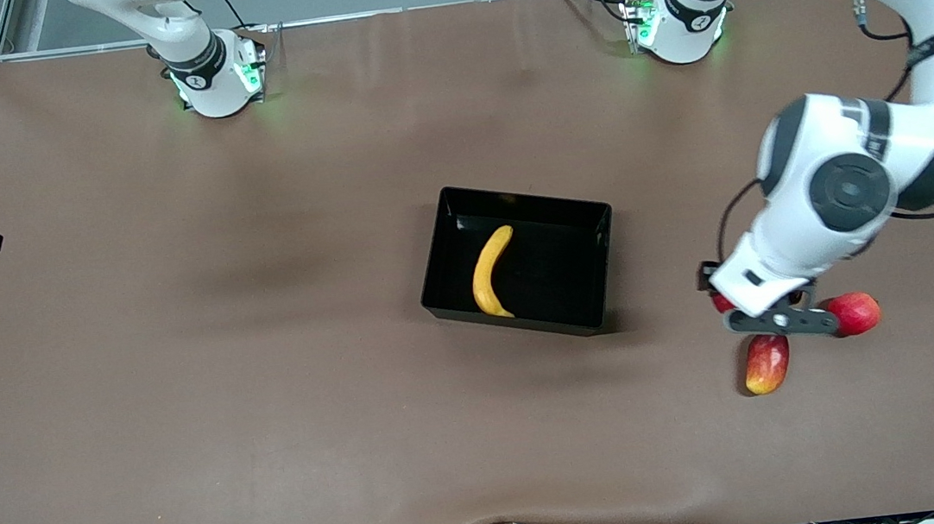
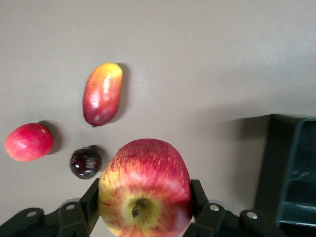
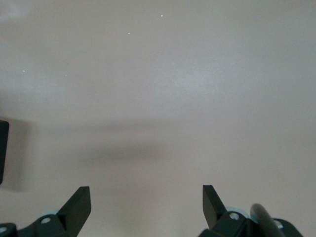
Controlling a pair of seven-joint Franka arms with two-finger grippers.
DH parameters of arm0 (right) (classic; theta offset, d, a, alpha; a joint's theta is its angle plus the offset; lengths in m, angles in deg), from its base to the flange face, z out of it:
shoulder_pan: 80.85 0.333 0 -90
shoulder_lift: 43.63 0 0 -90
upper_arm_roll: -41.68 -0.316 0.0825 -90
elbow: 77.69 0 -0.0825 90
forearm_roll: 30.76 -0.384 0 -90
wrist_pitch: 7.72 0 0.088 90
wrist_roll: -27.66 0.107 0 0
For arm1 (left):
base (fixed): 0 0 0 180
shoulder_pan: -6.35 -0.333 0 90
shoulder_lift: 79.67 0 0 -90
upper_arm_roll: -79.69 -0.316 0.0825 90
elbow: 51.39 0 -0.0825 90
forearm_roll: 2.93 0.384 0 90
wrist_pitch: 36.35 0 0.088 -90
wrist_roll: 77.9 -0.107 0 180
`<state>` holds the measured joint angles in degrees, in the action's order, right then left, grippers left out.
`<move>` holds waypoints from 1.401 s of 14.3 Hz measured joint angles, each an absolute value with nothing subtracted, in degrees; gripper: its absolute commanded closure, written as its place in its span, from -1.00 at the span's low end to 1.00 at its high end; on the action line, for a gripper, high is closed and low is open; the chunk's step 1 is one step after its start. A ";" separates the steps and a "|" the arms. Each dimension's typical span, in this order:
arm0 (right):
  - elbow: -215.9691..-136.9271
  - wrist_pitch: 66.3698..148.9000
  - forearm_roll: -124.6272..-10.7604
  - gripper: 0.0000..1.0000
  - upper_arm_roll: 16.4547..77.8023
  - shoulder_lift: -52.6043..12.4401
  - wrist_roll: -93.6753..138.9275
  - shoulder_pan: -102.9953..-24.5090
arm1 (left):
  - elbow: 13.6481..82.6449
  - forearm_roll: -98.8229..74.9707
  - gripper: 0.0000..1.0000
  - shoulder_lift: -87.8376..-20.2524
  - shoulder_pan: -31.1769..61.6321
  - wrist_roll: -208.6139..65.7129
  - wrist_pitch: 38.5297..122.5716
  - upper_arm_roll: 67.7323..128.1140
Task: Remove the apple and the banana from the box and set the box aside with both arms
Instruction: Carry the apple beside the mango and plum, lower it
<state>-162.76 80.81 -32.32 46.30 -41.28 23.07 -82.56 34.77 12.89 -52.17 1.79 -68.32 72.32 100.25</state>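
I have the apple (image 2: 144,188) clamped between the fingers (image 2: 90,197) of the left gripper (image 2: 143,207), one black pad pressed against each flank, and it hangs in the air above the table (image 1: 183,370) at the left arm's end. It is round, red streaked over a yellowish base, with its stem hollow turned toward my wrist camera. In the front view I only catch a sliver of red (image 1: 723,302) under the wrist.

Below it on the table lie three other fruits: an oval red-and-yellow mango (image 2: 102,93), a plain red fruit (image 2: 28,142) and a dark glossy plum (image 2: 85,163), the plum close beside the red fruit, the mango a little apart. From the front, the mango (image 1: 767,363) lies nearer the camera than the red fruit (image 1: 853,313).

The left arm (image 1: 850,187) reaches down from its base, elbow bent high, wrist pointing at the table over that fruit cluster.

The box (image 1: 599,278) sits mid-table, black and glossy with upright walls, well apart from the gripper. The banana (image 1: 492,273) lies inside it, long, curved and yellow, toward the wall at the right arm's end.

The right gripper (image 3: 146,202) waits with its fingers spread wide and nothing between them, over bare table
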 measured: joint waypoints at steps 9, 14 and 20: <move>-162.78 80.82 -32.32 -1.00 46.11 -41.28 23.07 -82.54 | 47.55 14.05 1.00 -45.12 -3.03 -69.50 90.70 99.86; -162.78 80.82 -32.32 -1.00 46.11 -41.28 23.07 -82.54 | 51.61 15.34 0.67 -44.08 -5.35 -69.62 96.27 99.79; -162.78 80.82 -32.32 -1.00 46.08 -41.28 23.07 -82.53 | 51.73 19.65 -1.00 -43.99 -5.57 -69.63 97.99 100.16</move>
<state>-162.78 80.82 -32.32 46.08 -41.28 23.07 -82.53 51.73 19.65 -43.99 -5.57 -69.63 97.99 100.16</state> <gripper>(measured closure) 0.000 0.022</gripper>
